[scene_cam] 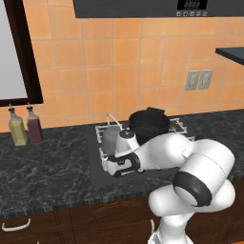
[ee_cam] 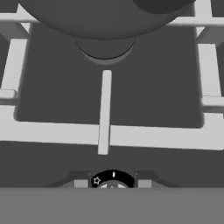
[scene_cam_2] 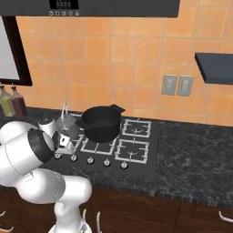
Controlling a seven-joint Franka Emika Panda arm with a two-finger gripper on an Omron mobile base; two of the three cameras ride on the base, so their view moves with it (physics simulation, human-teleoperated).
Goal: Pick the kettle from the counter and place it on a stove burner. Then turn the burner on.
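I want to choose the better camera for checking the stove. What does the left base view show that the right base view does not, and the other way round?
Left base view: the long stretch of worktop left of the cooktop.
Right base view: the row of knobs along the cooktop's front edge, and the worktop to the right of the cooktop.
Both: the kettle standing on the front-left stove burner, the black pot to its right, two bottles by the wall, and the wall outlets.

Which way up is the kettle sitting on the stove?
Upright: the kettle stands on the front-left grate with its wire handle arching above.
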